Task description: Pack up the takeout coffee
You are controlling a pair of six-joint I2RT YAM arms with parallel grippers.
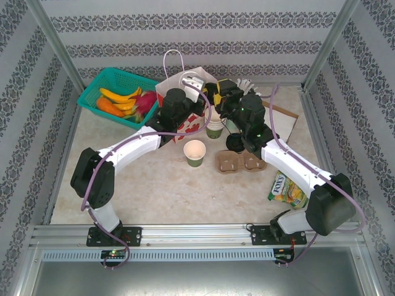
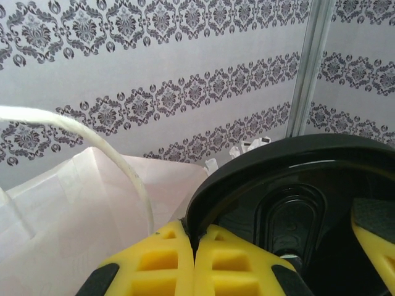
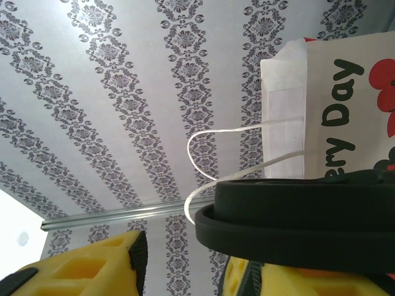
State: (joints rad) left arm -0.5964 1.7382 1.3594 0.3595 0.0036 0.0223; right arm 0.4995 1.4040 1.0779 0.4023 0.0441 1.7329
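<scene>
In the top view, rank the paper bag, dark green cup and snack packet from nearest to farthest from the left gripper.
1. Paper bag: right beside the left gripper, at the back.
2. Dark green cup: mid-table, towards the near edge.
3. Snack packet: far right, close to the near edge.

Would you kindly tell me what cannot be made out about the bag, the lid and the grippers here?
Bag interior: top view, the arms cover most of its mouth.
Left gripper, shut: left wrist view, its fingers hide whether they pinch the lid's rim.
Right gripper: right wrist view, the lid hides one finger, so its grip is unclear.
Packet print: top view, too small to read.
</scene>
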